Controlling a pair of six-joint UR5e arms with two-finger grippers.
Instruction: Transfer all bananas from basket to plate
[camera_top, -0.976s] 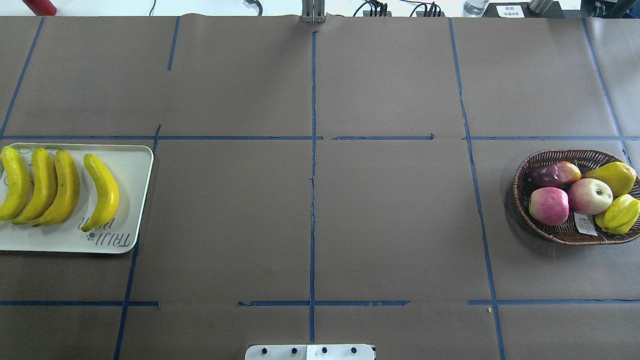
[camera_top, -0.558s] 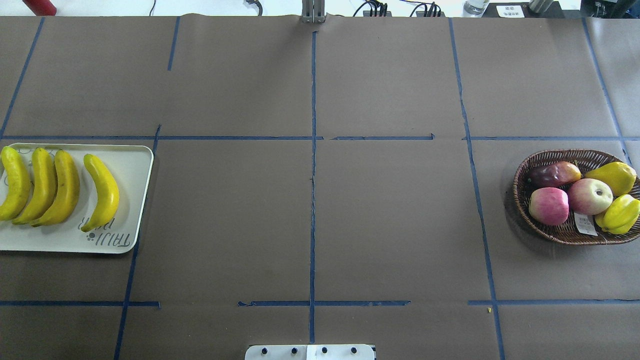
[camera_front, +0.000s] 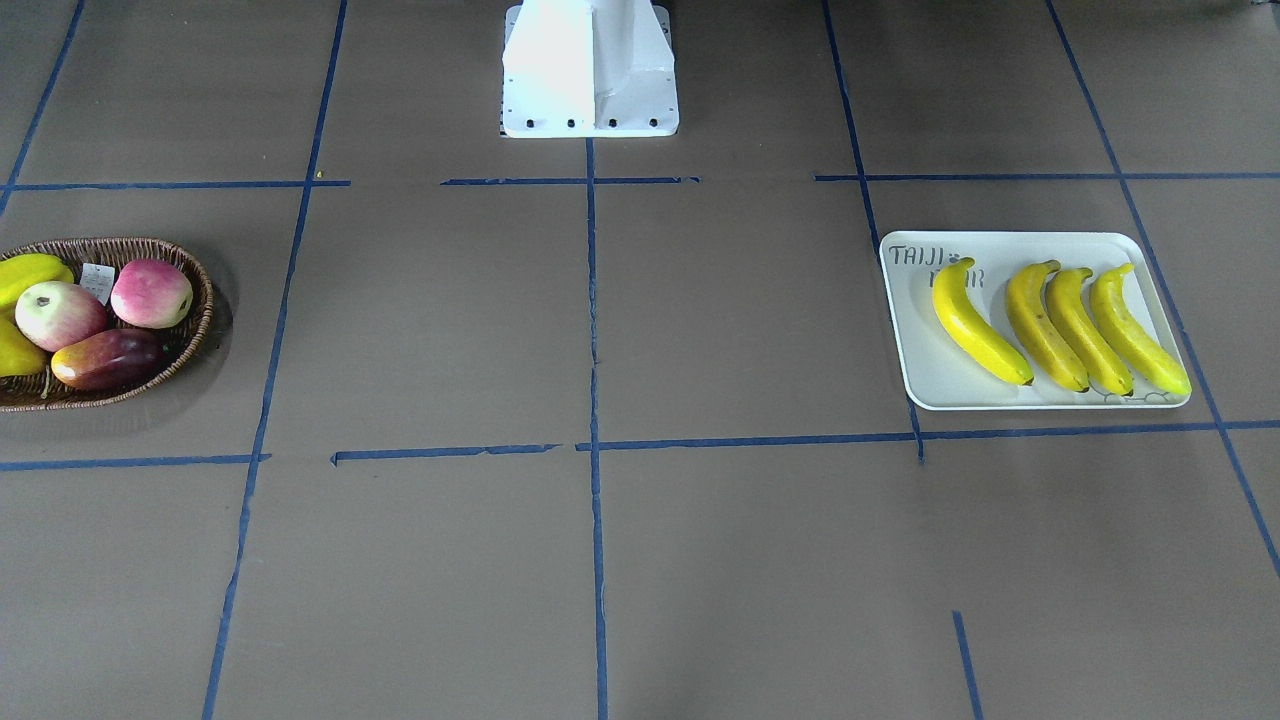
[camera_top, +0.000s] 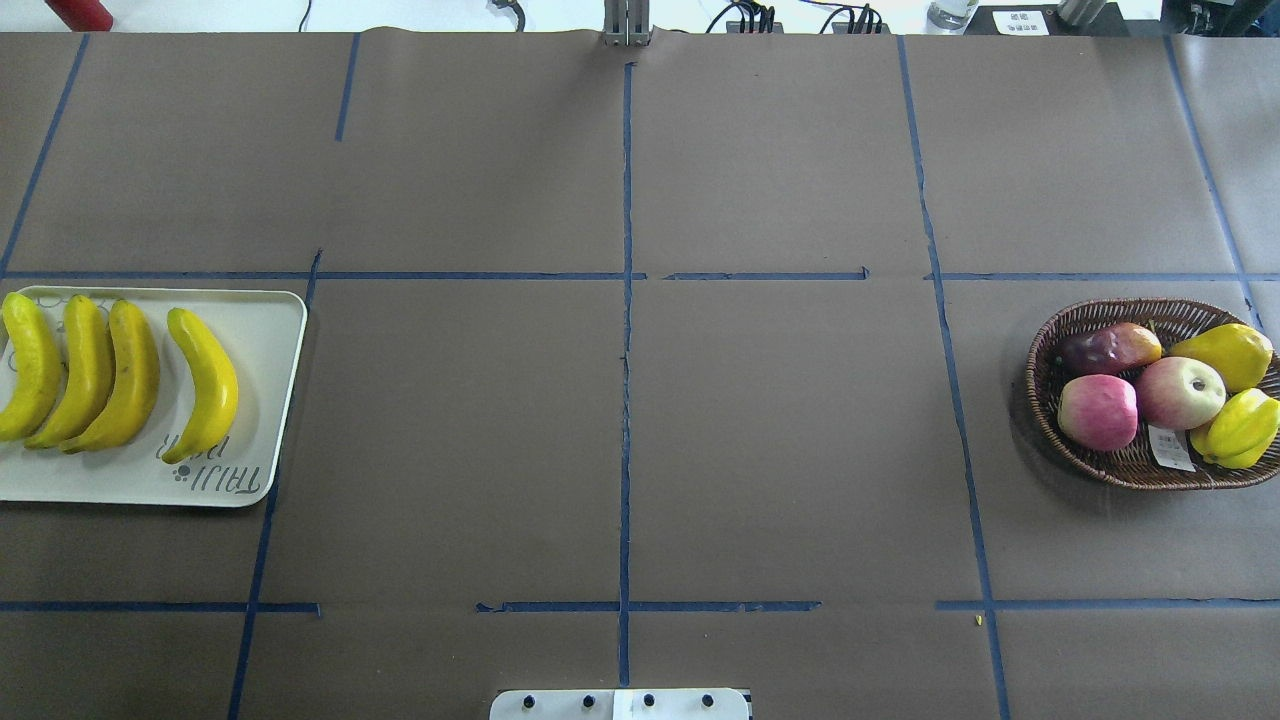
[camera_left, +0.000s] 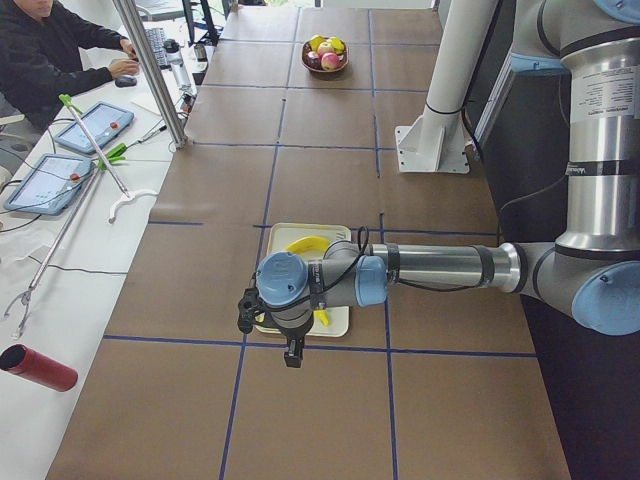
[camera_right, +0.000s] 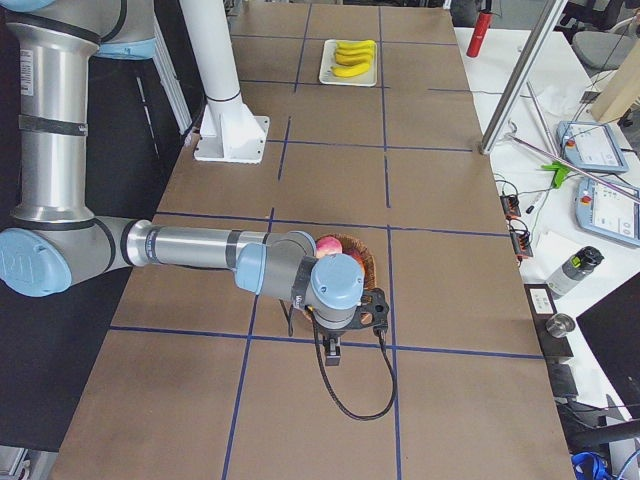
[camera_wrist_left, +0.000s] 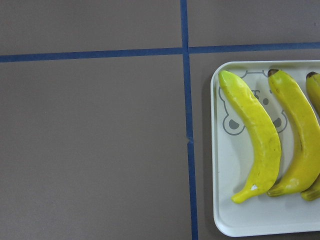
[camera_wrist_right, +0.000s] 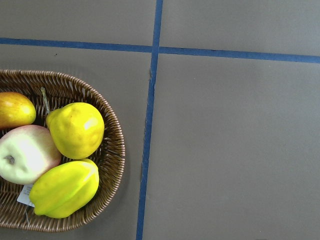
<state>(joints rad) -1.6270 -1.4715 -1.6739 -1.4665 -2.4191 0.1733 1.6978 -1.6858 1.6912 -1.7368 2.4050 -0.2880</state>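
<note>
bananas (camera_top: 130, 375): four, all lying side by side on the plate (camera_top: 265, 330) at the left end of the table (camera_top: 780, 450), three bunched together on the left, one a bit apart to the right near the lettering. compared with the overhead views from a second ago, nothing has shifted: same banana layout, same basket contents, no arm over the table. basket (camera_top: 1090, 315) sits at the right end, well apart from the plate, holding two apples (camera_top: 1098, 411), a dark red fruit (camera_top: 1108, 348) and two yellow fruits (camera_top: 1230, 352) that are not bananas; no banana visible in it. left gripper (camera_left: 293, 352) hangs just off the near-left side of the plate, right gripper (camera_right: 333, 352) hangs just beside the basket, both only seen from the side cameras, so cannot tell whether either is spread or pressed together; nothing seen pinched in them. no change plus no banana left in the basket reads as task done, arms likely parked.
</note>
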